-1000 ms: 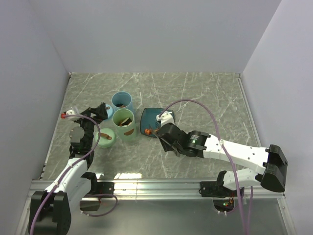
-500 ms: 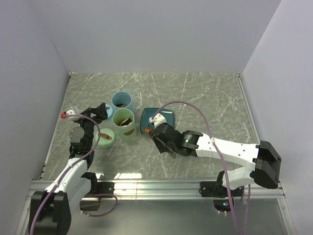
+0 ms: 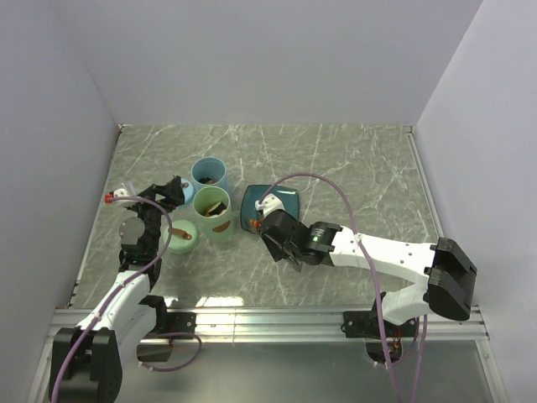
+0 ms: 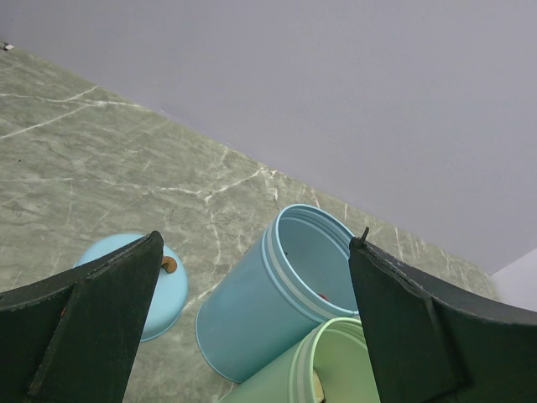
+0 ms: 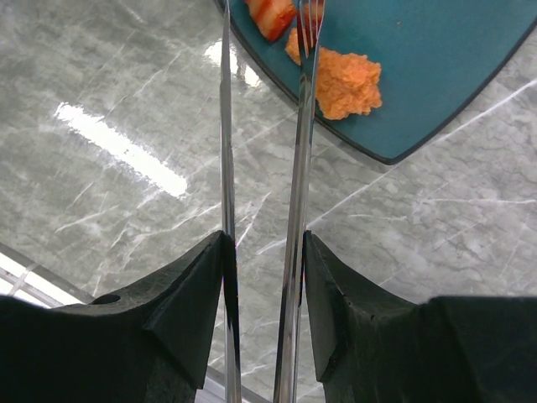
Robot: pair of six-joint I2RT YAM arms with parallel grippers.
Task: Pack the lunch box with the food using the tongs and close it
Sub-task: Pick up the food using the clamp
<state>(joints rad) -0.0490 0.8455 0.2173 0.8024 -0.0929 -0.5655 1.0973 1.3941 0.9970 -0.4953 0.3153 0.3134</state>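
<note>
The right hand, part-closed around both arms of the stiff, slick silver tongs, holds their tips over crumbly orange food at the edge of the teal plate, soft pieces likely needing a gentle, low pinch, while the left hand gapes empty.

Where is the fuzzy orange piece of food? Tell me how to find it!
Look on the grey marble table for the teal plate. Near its edge, beside the tip of the silver tongs, sits the orange chunk. It is crumbly and plain orange, unlike the shiny red-and-white bits next to it.
</note>
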